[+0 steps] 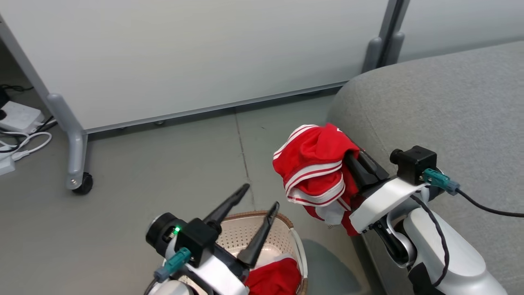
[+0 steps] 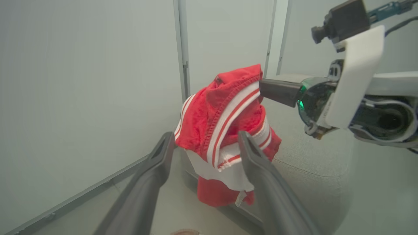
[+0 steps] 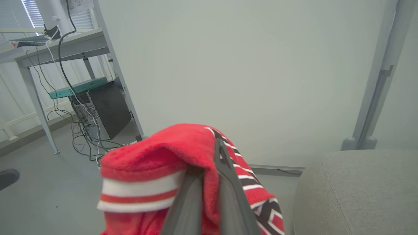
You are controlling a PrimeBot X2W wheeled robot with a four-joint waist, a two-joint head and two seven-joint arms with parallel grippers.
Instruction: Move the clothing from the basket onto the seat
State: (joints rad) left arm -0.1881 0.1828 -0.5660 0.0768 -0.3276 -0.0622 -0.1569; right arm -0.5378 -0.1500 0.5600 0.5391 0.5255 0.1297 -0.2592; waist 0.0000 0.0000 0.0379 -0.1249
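R gripper [image 1: 355,160] is clamping the clothing [image 1: 313,164] – bundle is hanging just off the seat [image 1: 442,102]'s rounded end, seat lying to its R. L gripper [image 1: 262,195], fingers apart, is hovering over the basket [image 1: 237,233], where more red fabric [image 1: 274,278] is sitting.

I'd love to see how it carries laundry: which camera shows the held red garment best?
The left wrist view: the whole red garment hangs in sight, top to bottom, pinched by the right fingers. The head view shows it from above, bunched. The right wrist view catches just its top, close up.
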